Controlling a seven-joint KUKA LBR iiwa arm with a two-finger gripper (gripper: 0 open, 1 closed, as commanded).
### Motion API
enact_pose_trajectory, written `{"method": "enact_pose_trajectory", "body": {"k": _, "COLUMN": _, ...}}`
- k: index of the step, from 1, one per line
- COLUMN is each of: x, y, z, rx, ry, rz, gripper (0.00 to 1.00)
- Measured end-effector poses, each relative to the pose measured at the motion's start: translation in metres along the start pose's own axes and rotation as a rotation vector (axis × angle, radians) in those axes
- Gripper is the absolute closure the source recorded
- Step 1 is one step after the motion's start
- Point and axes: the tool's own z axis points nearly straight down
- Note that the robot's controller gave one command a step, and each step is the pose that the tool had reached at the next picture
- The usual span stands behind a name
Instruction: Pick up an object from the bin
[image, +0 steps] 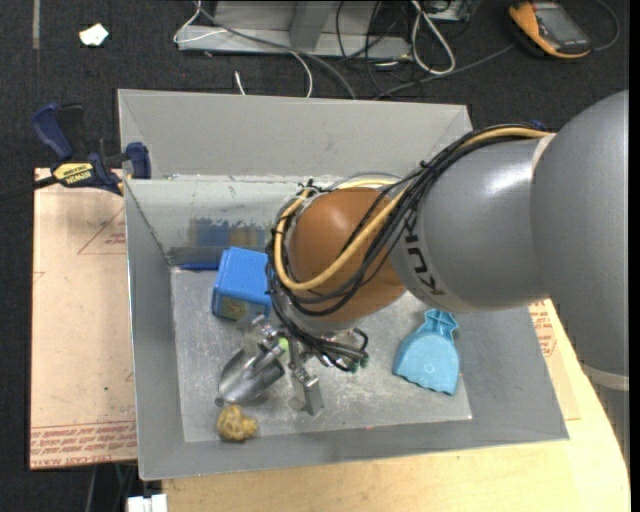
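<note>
Claw: low over the bin floor, left of centre and near the front wall. Whether it is released or clenched cannot be told, and nothing can be seen held in it.
Silvery piece: right against the claw on the view's left. It may be part of the robot or a loose thing; cannot tell.
Tan lump: small and knobbly, on the floor near the front-left corner, just beside the claw. It is the nearest clear candidate for picking.
Blue block: boxy, by the back-left wall, partly under the orange wrist cover.
Pale blue scoop: flat on the floor toward the view's right, well apart from the claw.
Bin: grey metal with sloped walls.
Risk one, judged: clenching where it stands may miss the lump, which lies off to one side. A nudge could roll it into the corner, where the walls crowd the claw.
Risk two, judged: the cables looped at the wrist could snag the blue block on the lift.
</note>
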Motion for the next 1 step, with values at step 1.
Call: {"method": "enact_pose_trajectory", "body": {"k": 1, "x": -0.0164, "y": 0.0055, "z": 0.0294, "rx": 0.002, "ry": -0.005, "rz": -0.142, "gripper": 0.0}}
